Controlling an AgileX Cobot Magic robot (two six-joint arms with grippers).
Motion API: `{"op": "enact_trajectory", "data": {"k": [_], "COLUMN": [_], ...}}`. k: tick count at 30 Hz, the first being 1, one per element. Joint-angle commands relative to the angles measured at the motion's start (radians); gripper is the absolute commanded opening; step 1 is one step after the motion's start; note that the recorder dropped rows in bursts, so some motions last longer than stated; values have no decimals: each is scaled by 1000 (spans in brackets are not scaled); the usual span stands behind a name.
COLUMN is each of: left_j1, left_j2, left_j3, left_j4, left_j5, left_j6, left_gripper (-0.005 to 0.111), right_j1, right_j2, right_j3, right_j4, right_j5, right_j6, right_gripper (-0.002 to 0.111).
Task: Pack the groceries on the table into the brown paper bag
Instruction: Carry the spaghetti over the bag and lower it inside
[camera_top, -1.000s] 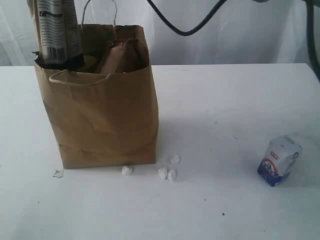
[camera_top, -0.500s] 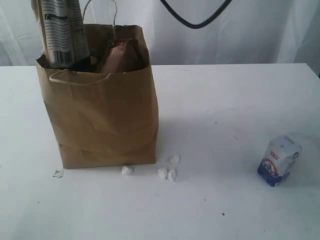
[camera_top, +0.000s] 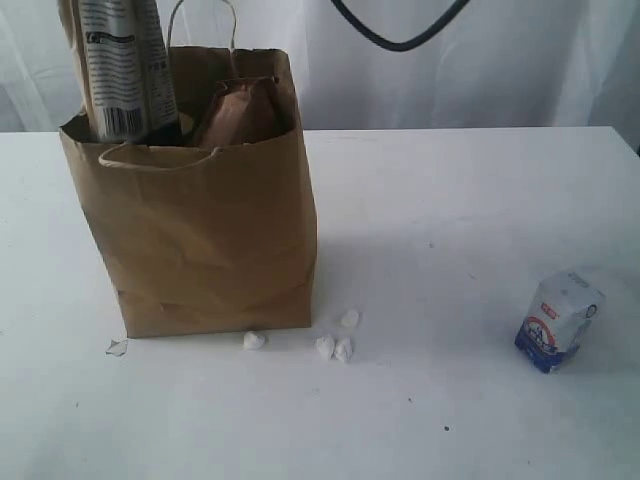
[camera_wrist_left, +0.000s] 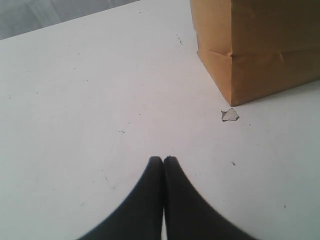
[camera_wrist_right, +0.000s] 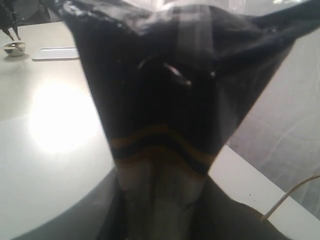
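The right gripper (camera_wrist_right: 162, 192) is clamping the glossy, crinkled long dark-blue packet (camera_top: 120, 70), whose far end is dipping into the creased brown paper bag (camera_top: 210, 240). The left gripper (camera_wrist_left: 163, 161), tapered black fingers pressed together, is hovering over the matte table (camera_wrist_left: 75, 100) near the bag's folded corner.

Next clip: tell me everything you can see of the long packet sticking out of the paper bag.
The long packet is a slim, foil-like pouch. Seen from the exterior camera it is silvery grey with dense black print and a barcode low down; the right wrist view shows a dark glossy face with thin yellow bands. It stands nearly upright, lower end inside the brown paper bag at its left corner, top cut off by the frame. The right gripper holds its upper end.
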Motion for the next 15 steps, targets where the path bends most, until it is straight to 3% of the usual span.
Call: {"op": "enact_trajectory", "data": {"k": [1, 15], "left_j1": [-5, -5], "left_j2": [-5, -5], "left_j3": [4, 4], "left_j4": [-11, -11], "left_j5": [3, 3], "left_j6": [0, 0], "left_gripper": [0, 0], "right_j1": [-1, -1], "right_j2": [30, 93], "right_j3": [4, -8], "right_j4": [-25, -225], "right_j5": [133, 12], "right_j6": [42, 93], "right_gripper": [0, 0]}}
